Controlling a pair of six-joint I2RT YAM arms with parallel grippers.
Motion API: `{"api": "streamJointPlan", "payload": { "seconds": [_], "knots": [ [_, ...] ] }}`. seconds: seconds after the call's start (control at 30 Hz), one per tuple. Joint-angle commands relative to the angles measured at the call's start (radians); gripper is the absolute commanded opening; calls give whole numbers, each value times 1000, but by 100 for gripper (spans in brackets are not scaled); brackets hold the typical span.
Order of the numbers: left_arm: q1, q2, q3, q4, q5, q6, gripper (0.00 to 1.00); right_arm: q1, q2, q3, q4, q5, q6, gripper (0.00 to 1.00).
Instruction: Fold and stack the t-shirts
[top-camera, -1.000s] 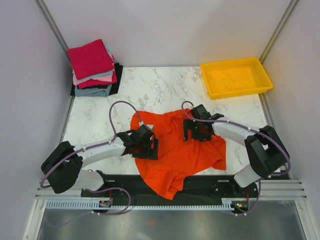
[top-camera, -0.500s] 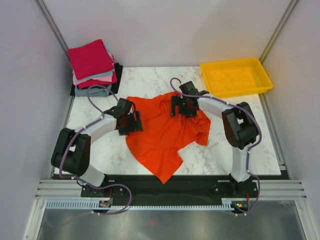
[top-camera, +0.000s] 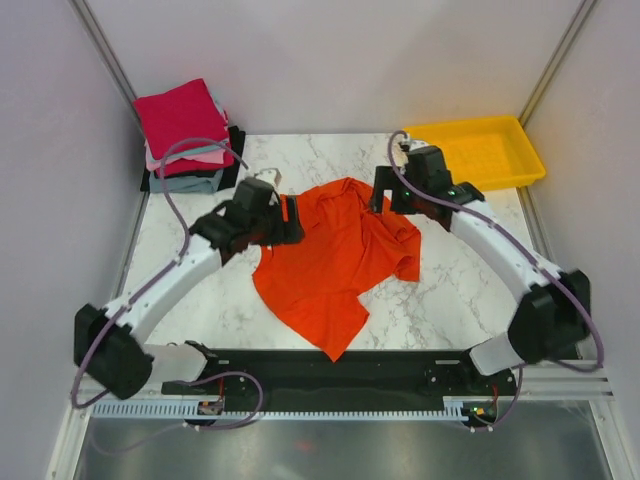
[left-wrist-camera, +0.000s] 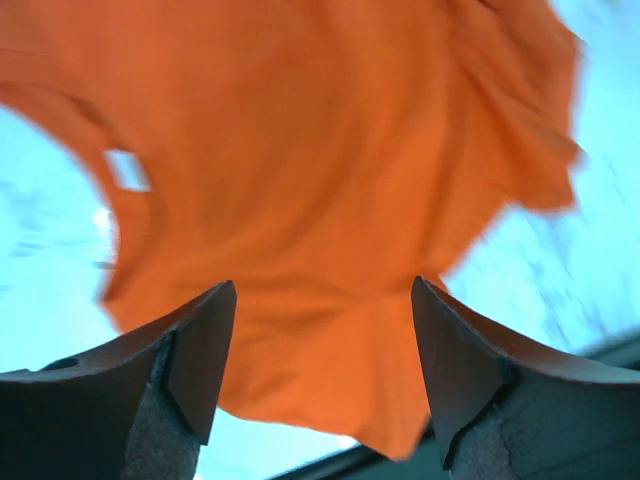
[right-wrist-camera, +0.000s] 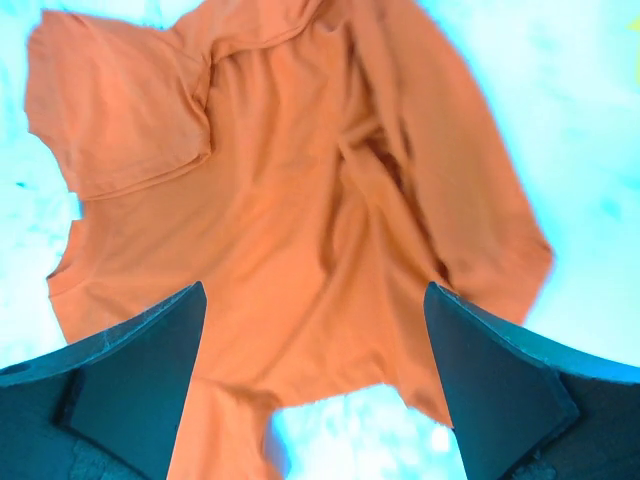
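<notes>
The bright orange-red t-shirt (top-camera: 340, 262) lies rumpled and spread on the marble table, one corner pointing at the near edge. My left gripper (top-camera: 291, 219) is open and empty over its left shoulder edge. In the left wrist view the shirt (left-wrist-camera: 300, 180) fills the space below the open gripper (left-wrist-camera: 320, 385). My right gripper (top-camera: 384, 201) is open and empty above the shirt's far right edge. The right wrist view shows the shirt (right-wrist-camera: 290, 220) with a sleeve at the upper left, under the open gripper (right-wrist-camera: 315, 385). The crimson, pink, grey-blue and black shirts sit folded in a stack (top-camera: 185, 135) at the back left.
A yellow plastic tray (top-camera: 520, 172) stands at the back right, just behind the right arm's wrist. Grey walls close in both sides. The black base rail (top-camera: 400, 372) runs along the near edge, under the shirt's lowest corner.
Both grippers dragged the orange shirt away from the near edge toward the table's middle, then let go of it and lifted; the right one swung toward the tray.
</notes>
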Motion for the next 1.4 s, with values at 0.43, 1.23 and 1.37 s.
{"api": "streamJointPlan", "payload": {
  "seconds": [0.43,1.23,1.37],
  "knots": [
    [-853,-169,-403,58,-163,-610,69,-53,-627,-496,-81,139,189,98],
    [-876,119,-443,318,-205,-743,58,-56,-637,-522,-104,142,166,98],
    [-871,102,-451,354,-242,-739,40,-57,-620,-547,-101,123,172,97]
  ]
}}
